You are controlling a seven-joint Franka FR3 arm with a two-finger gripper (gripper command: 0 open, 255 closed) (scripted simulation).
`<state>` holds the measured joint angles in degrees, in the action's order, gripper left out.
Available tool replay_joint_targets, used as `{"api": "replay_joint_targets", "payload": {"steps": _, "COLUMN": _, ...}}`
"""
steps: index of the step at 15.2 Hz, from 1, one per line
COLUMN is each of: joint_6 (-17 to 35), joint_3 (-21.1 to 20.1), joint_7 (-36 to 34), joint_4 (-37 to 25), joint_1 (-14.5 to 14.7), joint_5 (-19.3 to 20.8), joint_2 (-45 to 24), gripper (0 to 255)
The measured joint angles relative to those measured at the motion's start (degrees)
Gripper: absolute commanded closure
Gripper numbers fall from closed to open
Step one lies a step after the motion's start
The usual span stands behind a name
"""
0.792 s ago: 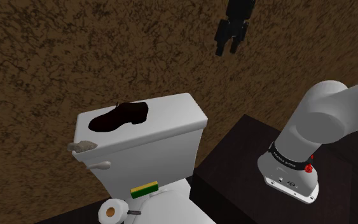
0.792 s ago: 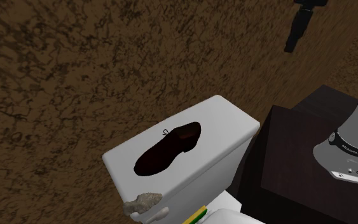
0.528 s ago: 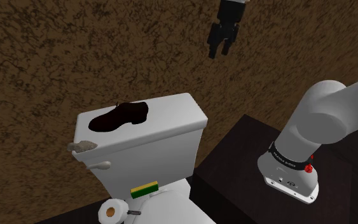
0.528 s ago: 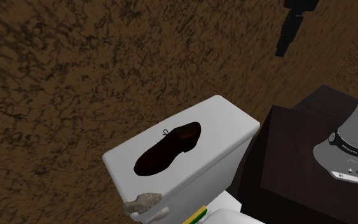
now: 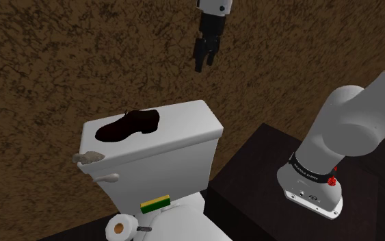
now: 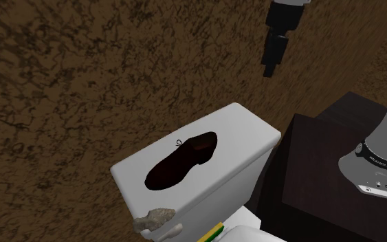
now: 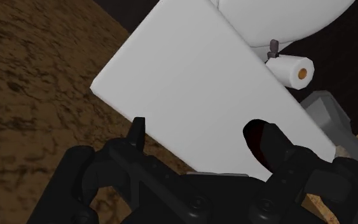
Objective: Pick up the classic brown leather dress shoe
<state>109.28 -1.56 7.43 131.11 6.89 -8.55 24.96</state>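
Gripper (image 5: 202, 64) is hung high over the brown floor (image 5: 40, 61), pointed down, well apart from everything. Fingers (image 7: 137, 127) are seen standing apart in the wrist view, with nothing clasped.

Below it, toward the shoulder view's left, the white tank lid (image 5: 187, 130) of the toilet is found. The dark brown shoe (image 5: 129, 124) is lying on that lid, sole down, heel toward the lid's middle, toe toward the shoulder view's left end. No contact is made with it.

In the wrist view one end of the shoe is caught just past the gripper body, over the lid.

Progress is judged early: approach only, nothing grasped or lifted. What is left is travel to above the shoe, descent, closing across its narrow width, then the lift.

A grey stone (image 5: 88, 157) is noted at the tank's corner near the toe end, and should be kept clear. A sponge (image 5: 156, 203) and paper roll (image 5: 121, 226) are seen lower down, and the dark stand (image 5: 259, 164) beside the tank.
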Motion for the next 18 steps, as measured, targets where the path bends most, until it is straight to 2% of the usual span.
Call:
{"api": "replay_joint_targets", "payload": {"steps": 8, "joint_6": 7.7, "joint_3": -3.58, "joint_7": 6.59, "joint_4": -7.45, "joint_1": 4.47, "joint_5": 0.24, "joint_2": -13.78, "gripper": 0}}
{"api": "replay_joint_targets", "payload": {"steps": 18, "joint_6": 12.44, "joint_3": -8.5, "joint_7": 12.81, "joint_4": -21.82, "joint_1": 9.41, "joint_5": 3.93, "joint_2": -31.31, "gripper": 0}}
